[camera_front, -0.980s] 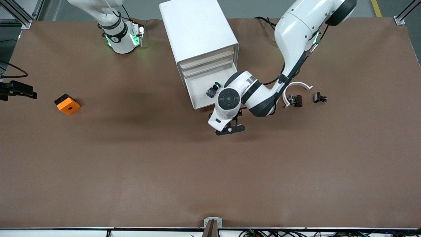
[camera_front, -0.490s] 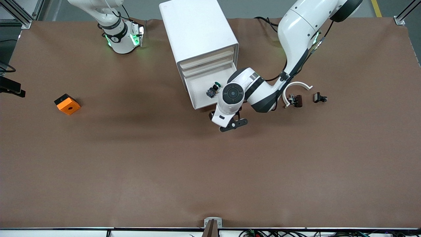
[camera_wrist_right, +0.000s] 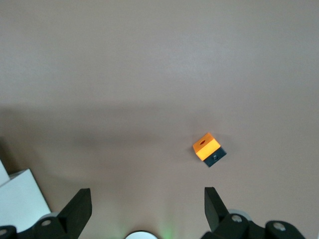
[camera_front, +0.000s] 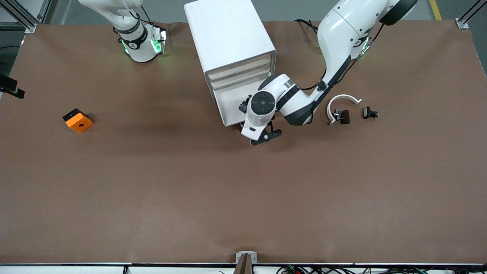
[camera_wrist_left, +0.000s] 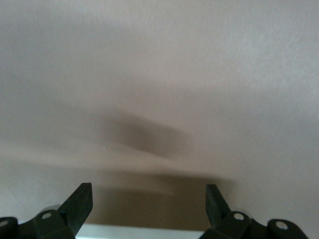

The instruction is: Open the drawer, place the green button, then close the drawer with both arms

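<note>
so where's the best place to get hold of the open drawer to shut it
Take the drawer by its front edge, the end sticking out of the cabinet. Come from the side nearer the front camera and press toward the cabinet: the tray is shallow and no handle shows. The open left gripper hangs close to that edge.

The brown table (camera_front: 152, 190) carries a white cabinet (camera_front: 224, 34) and an orange cube (camera_front: 77, 120).

Bright even overhead light, soft shadows, left wrist view blurred
</note>
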